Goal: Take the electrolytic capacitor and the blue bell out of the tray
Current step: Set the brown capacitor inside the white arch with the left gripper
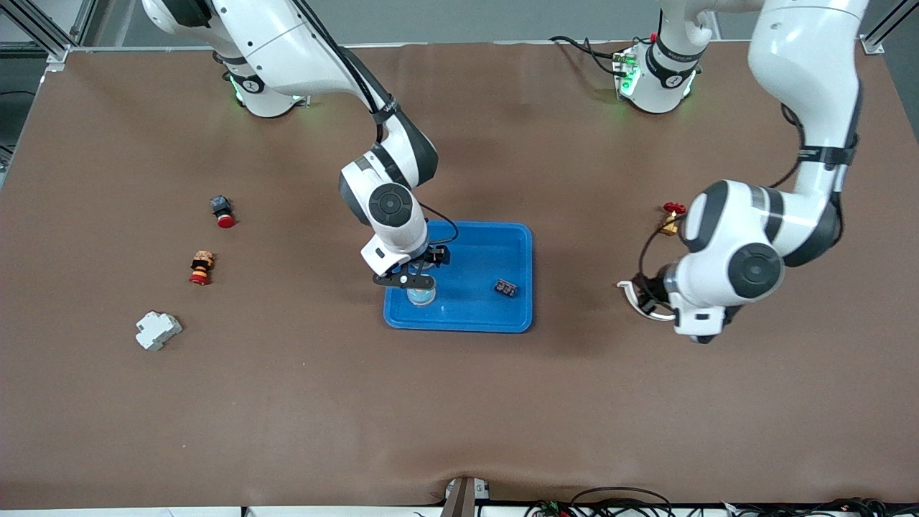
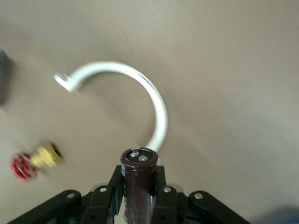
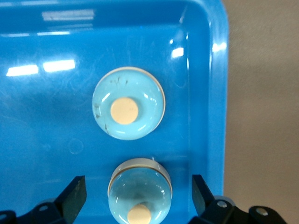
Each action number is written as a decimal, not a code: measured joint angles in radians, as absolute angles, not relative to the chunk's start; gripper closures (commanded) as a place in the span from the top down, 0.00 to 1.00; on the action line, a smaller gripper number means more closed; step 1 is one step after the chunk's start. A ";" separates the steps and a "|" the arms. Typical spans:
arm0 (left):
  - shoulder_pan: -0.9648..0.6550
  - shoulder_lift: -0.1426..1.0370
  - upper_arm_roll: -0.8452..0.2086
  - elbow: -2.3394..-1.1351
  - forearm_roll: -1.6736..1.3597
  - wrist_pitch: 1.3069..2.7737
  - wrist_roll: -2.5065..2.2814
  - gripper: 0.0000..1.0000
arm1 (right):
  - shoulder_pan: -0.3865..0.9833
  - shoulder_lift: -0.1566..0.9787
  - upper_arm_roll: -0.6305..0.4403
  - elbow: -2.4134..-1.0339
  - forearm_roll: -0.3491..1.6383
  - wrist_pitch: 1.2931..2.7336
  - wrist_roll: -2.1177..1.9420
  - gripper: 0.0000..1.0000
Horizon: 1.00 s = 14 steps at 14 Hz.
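Note:
My left gripper [image 2: 138, 183] is shut on a dark brown capacitor [image 2: 138, 179] with two metal terminals on its end. It hangs over the bare table at the left arm's end [image 1: 657, 293], just above a white curved hook [image 2: 154, 95]. My right gripper [image 3: 138, 198] is open over the blue tray [image 1: 518, 237]. A light blue bell [image 3: 140, 191] with a cream button sits between its fingers, untouched. A second like shape [image 3: 128, 109] shows on the glossy tray floor; it is another bell. The front view shows one bell [image 1: 421, 294].
A small black part [image 1: 505, 289] lies in the tray. A brass valve with a red handle [image 1: 672, 217] and the white hook [image 1: 630, 293] lie by the left gripper. Two red-capped buttons [image 1: 222, 210] [image 1: 202, 267] and a white breaker [image 1: 157, 329] lie toward the right arm's end.

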<state>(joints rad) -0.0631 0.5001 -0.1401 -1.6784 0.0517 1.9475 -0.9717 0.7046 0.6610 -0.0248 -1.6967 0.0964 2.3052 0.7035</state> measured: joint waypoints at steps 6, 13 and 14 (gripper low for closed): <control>-0.033 0.582 -0.141 -1.705 0.107 1.967 -0.931 0.00 | 0.715 0.679 -0.025 -1.697 0.096 2.305 0.703 1.00; -0.008 0.636 -0.141 -1.760 0.116 2.063 -0.926 0.16 | 0.717 0.692 -0.025 -1.697 0.096 2.305 0.703 0.84; -0.008 0.637 -0.141 -1.761 0.116 2.064 -0.926 0.40 | 0.717 0.692 -0.025 -1.697 0.096 2.305 0.703 0.71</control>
